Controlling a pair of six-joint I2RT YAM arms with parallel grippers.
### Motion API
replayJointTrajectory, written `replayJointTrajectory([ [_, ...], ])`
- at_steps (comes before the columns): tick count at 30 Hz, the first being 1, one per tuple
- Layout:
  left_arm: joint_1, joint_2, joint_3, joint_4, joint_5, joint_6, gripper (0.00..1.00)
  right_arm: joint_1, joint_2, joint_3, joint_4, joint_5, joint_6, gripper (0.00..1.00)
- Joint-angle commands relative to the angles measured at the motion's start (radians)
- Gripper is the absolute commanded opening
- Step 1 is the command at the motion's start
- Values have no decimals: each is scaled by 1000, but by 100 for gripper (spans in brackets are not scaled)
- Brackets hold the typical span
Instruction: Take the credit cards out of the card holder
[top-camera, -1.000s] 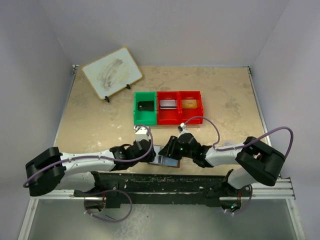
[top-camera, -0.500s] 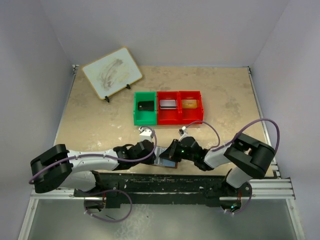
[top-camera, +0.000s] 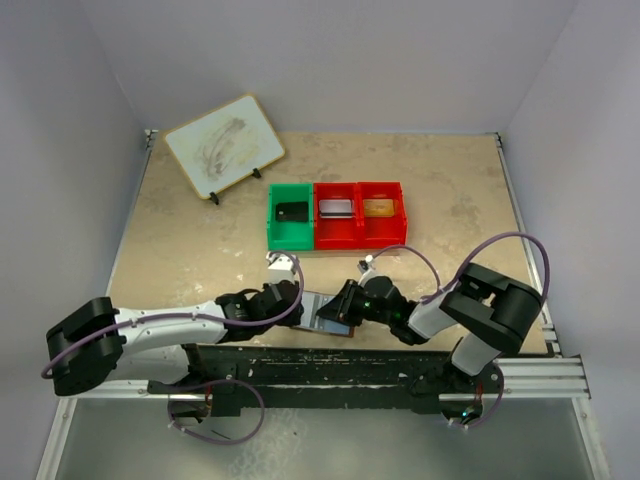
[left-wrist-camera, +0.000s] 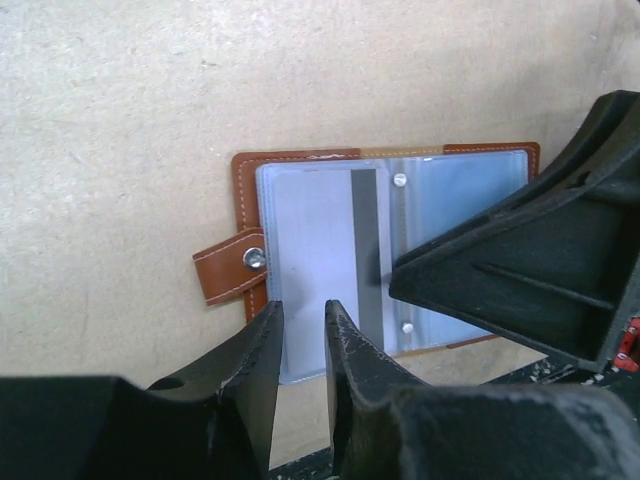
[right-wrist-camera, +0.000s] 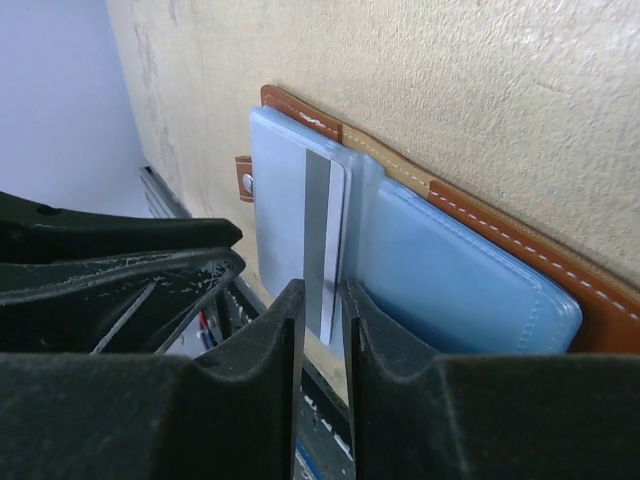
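Observation:
The brown leather card holder (top-camera: 333, 318) lies open near the table's front edge, pale blue-grey panels up (left-wrist-camera: 460, 190), its tab on the left. A pale card with a grey stripe (left-wrist-camera: 310, 250) sits in the left panel. My left gripper (top-camera: 306, 303) hovers over the left panel, jaws almost together and nothing clamped. My right gripper (top-camera: 342, 305) lies across the right panel (left-wrist-camera: 520, 260), its tips at the card's stripe (right-wrist-camera: 322, 290), jaws also almost together.
A green bin (top-camera: 290, 215) and two red bins (top-camera: 360, 213), each holding a small item, stand mid-table behind the holder. A whiteboard on a stand (top-camera: 224, 145) is at the back left. The black rail (top-camera: 330, 365) runs along the front edge just below the holder.
The right arm has folded inward, its gripper barely moving. The left gripper has shifted slightly at the holder's left side.

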Motion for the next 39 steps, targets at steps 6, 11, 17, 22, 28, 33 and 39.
replayJointTrajectory([
  [6, -2, 137, 31, 30, 41, -7, 19, 4, 31, 6, 92, -42, 3, 25],
  [11, -20, 142, 13, 59, 50, -23, 15, 4, 48, 48, 82, -68, -10, 25],
  [17, -26, 122, -2, 75, 55, -35, 14, 4, 53, 49, 164, -82, 5, 25],
  [22, -32, 116, -6, 79, 53, -41, 13, 5, 65, 53, 253, -95, 31, 23],
  [28, -35, 106, -5, 69, 49, -40, 12, 4, 93, 47, 316, -94, 52, 20],
  [33, -37, 89, -6, 70, 59, -29, 9, 4, 76, 64, 125, 1, 54, 21],
  [39, -52, 89, 6, 80, 102, 17, 7, 28, 24, 166, -310, 135, 28, 28],
])
